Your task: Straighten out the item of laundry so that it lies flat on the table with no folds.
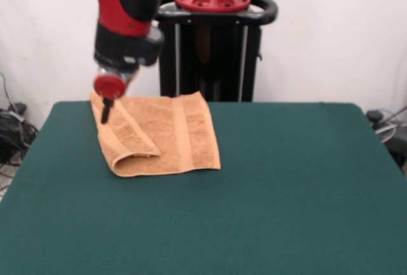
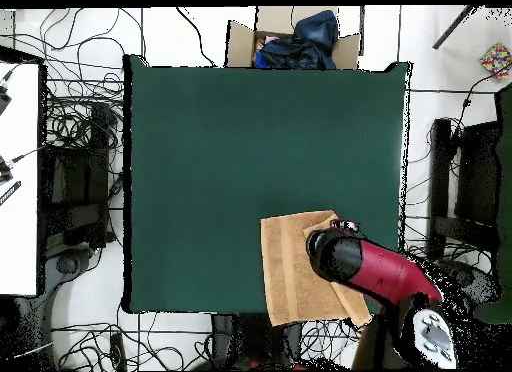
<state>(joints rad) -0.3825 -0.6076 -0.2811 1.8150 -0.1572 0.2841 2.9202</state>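
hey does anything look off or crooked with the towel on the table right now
Yes. The orange towel is not flat: a flap along its left side in the front view is folded over onto the rest. It lies near the edge of the green table closest to the robot. The pincer is at the towel's corner.

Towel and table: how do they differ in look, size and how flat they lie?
The towel is orange-tan terry; the table is dark green. The towel covers only a small patch near one edge of the much larger table. The table is flat; the towel has one side folded over itself. Both are roughly rectangular.
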